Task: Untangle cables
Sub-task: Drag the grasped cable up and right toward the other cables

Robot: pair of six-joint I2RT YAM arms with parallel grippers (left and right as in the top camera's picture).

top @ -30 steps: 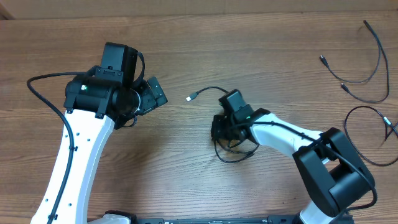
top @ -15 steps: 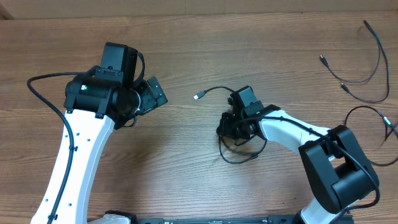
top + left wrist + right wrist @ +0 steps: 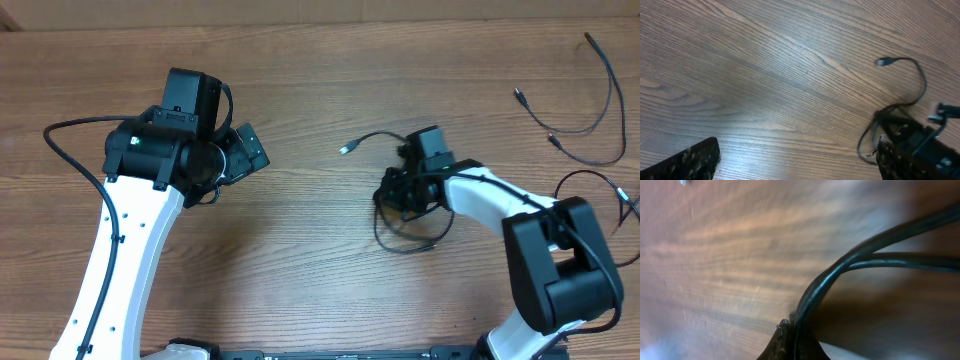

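A black cable point(image 3: 372, 139) with a silver plug end point(image 3: 346, 148) lies coiled on the wood table right of centre. My right gripper point(image 3: 398, 192) is shut on this cable's loops; in the right wrist view the strands point(image 3: 840, 275) run between the closed fingertips point(image 3: 792, 340). The cable and its plug point(image 3: 882, 62) also show in the left wrist view. My left gripper point(image 3: 240, 152) hovers open and empty at the left, well apart from the cable; its fingertips point(image 3: 797, 160) are wide apart.
Two more thin black cables lie at the far right: one point(image 3: 595, 110) curving near the back edge, another point(image 3: 590, 215) looping by the right edge. The wood tabletop point(image 3: 300, 250) spans the view.
My right gripper has dragged the black cable to the right across the table, and the plug end trailed along with it. The left arm has not moved.
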